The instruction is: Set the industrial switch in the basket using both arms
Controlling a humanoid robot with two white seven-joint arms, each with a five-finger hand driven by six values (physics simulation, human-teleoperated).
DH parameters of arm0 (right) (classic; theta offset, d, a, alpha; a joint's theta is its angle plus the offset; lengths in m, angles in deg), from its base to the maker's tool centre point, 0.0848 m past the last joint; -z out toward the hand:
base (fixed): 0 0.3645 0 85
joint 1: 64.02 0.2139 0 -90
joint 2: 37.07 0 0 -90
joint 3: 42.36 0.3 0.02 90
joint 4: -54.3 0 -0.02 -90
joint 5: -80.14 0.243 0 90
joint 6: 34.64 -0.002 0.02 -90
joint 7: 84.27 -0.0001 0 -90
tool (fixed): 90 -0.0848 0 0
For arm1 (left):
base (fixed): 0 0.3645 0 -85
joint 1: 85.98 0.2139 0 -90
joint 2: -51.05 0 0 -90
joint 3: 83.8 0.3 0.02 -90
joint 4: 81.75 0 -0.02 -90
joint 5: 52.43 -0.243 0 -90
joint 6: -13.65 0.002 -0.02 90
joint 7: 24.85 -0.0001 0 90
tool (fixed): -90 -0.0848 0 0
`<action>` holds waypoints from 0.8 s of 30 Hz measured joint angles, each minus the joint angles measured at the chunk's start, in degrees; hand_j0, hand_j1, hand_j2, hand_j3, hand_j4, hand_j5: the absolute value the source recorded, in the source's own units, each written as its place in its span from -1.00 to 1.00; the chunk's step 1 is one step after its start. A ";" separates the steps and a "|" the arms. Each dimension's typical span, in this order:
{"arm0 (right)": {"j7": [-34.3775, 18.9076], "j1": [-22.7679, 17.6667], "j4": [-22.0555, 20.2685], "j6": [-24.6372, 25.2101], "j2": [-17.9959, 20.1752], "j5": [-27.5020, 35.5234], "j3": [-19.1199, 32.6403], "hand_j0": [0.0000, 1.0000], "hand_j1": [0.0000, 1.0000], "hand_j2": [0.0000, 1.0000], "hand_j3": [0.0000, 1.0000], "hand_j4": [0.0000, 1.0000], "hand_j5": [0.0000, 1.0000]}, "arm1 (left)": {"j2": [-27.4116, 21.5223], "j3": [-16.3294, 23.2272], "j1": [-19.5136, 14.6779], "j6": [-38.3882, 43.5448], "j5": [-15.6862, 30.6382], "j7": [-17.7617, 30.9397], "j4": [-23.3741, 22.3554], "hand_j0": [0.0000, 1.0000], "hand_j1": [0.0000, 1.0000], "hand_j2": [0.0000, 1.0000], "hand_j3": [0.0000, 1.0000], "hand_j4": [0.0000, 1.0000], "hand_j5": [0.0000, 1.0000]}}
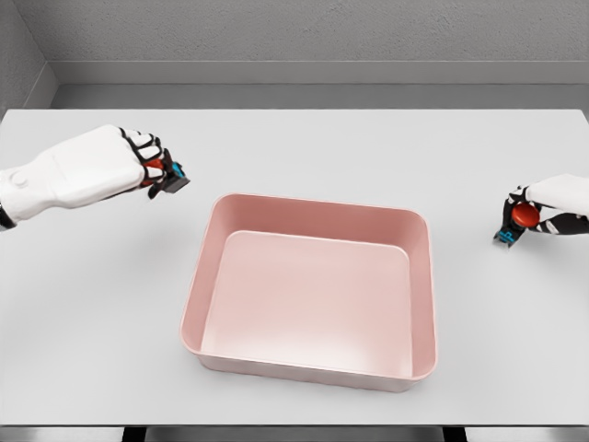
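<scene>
While the pink basket [419, 276] sits in the middle of the white table [304, 157], an industrial switch is gripped in each hand on either side of it. The left hand [138, 157] is seen at the upper left, its fingers clenched around the left switch [170, 175], whose red button is tucked against the fingers and whose dark body with a blue part juts out toward the basket. This switch is held beyond the basket's far left corner, apart from its rim. The right hand [552, 207] is seen at the right edge, its fingers closed around the right switch [518, 219], whose red button faces the camera and whose dark base points down toward the table. It is kept well to the right of the basket's wall. Whether either switch touches the table cannot be told.
</scene>
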 measured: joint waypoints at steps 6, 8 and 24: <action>0.02 1.76 -1.54 0.13 1.33 0.31 0.26 -0.14 -0.14 -0.14 -0.14 -0.14 -0.14 | 3.92 0.41 -0.88 -0.01 0.07 0.28 0.64 -0.58 -0.58 -0.58 -0.58 -0.58 -0.58; 0.04 1.94 -1.88 0.16 1.78 0.39 0.39 -0.14 -0.14 -0.14 -0.14 -0.14 -0.14 | 5.08 0.59 -1.49 -0.01 0.08 0.34 0.83 -0.60 -0.60 -0.60 -0.60 -0.60 -0.60; 0.02 6.15 -9.12 -0.52 2.72 0.45 0.58 -0.14 -0.14 -0.14 -0.14 -0.14 -0.14 | 10.69 3.39 -1.58 -0.01 -0.28 1.19 1.35 -0.60 -0.60 -0.60 -0.60 -0.60 -0.60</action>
